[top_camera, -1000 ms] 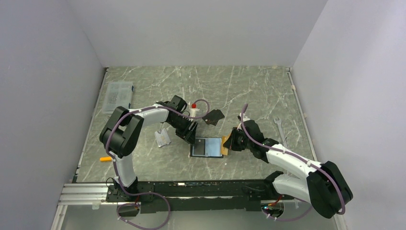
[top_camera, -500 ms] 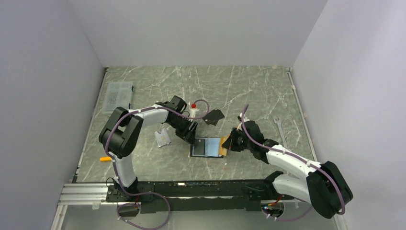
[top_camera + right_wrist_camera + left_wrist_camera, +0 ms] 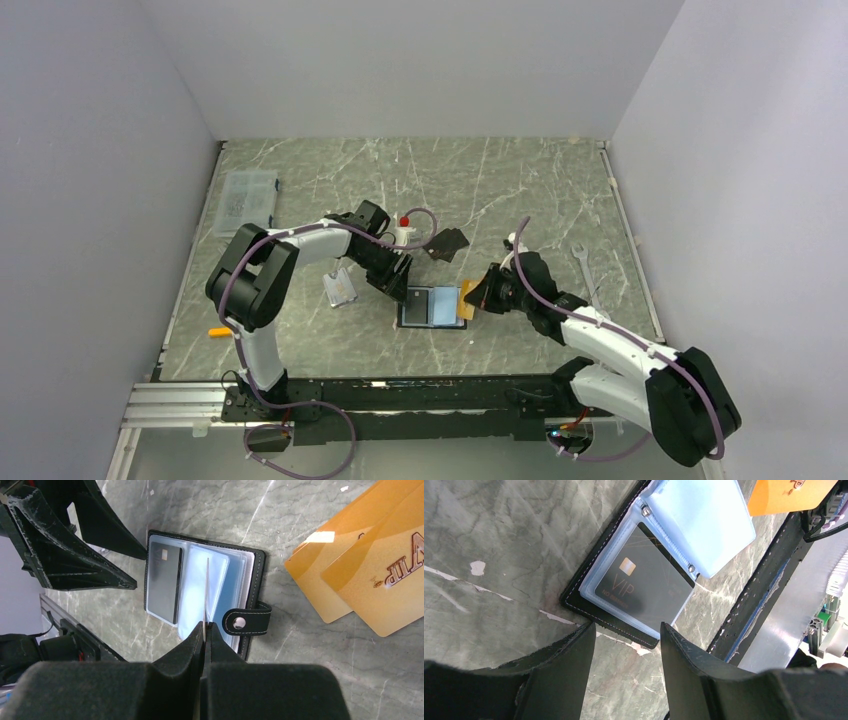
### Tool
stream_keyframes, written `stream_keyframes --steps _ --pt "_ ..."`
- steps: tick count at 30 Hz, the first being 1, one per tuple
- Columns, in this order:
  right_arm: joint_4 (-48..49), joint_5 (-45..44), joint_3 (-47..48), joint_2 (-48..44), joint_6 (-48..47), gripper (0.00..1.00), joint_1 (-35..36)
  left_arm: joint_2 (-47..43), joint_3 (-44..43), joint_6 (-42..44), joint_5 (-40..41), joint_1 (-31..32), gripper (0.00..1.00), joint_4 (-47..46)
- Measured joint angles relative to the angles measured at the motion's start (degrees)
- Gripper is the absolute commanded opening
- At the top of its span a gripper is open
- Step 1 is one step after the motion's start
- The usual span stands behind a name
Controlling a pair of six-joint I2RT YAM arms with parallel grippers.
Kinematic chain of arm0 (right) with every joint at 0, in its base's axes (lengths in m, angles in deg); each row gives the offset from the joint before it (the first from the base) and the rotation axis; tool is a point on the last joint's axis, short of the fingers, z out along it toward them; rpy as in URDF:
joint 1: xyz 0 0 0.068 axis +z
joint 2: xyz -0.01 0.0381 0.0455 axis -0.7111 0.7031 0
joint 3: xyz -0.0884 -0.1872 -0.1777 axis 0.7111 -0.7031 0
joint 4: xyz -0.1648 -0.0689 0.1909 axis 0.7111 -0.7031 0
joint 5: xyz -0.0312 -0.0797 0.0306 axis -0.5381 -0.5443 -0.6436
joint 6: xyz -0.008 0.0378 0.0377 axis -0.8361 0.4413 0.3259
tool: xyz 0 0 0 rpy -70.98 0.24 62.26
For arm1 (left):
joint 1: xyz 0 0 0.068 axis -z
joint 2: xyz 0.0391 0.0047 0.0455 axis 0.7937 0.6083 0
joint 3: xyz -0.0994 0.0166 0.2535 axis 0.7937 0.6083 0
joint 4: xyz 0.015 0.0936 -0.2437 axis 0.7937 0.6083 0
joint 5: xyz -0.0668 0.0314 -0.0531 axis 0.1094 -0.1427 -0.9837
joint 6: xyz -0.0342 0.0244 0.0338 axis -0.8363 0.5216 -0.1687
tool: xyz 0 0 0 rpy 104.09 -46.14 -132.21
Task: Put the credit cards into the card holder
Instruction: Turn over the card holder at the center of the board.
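Observation:
The card holder (image 3: 430, 307) lies open on the table, a black VIP card (image 3: 644, 580) in its left pocket. In the right wrist view its snap tab (image 3: 246, 619) shows. My right gripper (image 3: 480, 297) is shut on an orange-tan credit card, seen edge-on (image 3: 205, 590) in that view. Two orange-tan credit cards (image 3: 360, 575) lie on the table right of the holder, also seen from above (image 3: 468, 300). My left gripper (image 3: 626, 627) is open, its fingertips at the holder's far-left corner (image 3: 403, 283). Black cards (image 3: 447, 243) lie behind the holder.
A small clear sleeve (image 3: 341, 288) lies left of the left gripper. A clear box of screws (image 3: 247, 197) sits far left. A white bottle with a red cap (image 3: 404, 228) stands behind the left wrist. A wrench (image 3: 584, 268) lies right. A small orange item (image 3: 220, 331) lies near left.
My right gripper has shifted slightly up and away from the holder's right edge, keeping its grip. The left arm has not moved.

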Motion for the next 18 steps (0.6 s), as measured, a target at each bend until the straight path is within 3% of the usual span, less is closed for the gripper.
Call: stream_keyframes --steps 18 --pt "8.8 6.1 -2.8 3.2 6.5 0.0 -5.1 -0.3 0.5 0.0 -0.1 0.0 0.57 -0.3"
